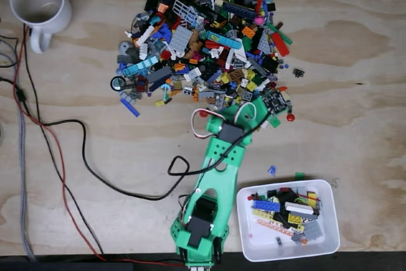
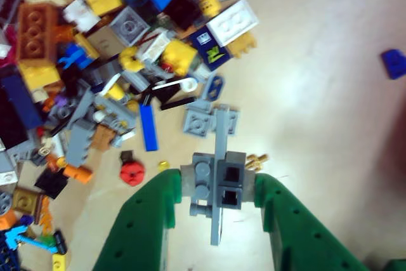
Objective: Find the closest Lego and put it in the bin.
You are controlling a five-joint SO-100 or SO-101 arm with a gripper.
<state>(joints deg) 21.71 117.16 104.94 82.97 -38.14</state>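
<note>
A big heap of mixed Lego pieces [image 1: 203,36] lies at the top middle of the wooden table in the fixed view. My green gripper [image 1: 261,107] reaches to the heap's lower right edge. In the wrist view the gripper [image 2: 216,185] is shut on a grey Lego assembly [image 2: 219,172] of plates and a long bar, pinched between both green fingers [image 2: 149,214]. It is off the table. The heap's edge [image 2: 95,61] fills the upper left of that view. The white bin [image 1: 334,220], holding several pieces, stands at the lower right beside the arm's base.
A white mug [image 1: 39,3] stands at the top left. Black and red cables [image 1: 82,150] trail over the left half. Stray bits lie near the bin: a blue one [image 1: 271,170] and a green one [image 1: 299,174]. A red round piece [image 2: 132,171] lies left of the fingers.
</note>
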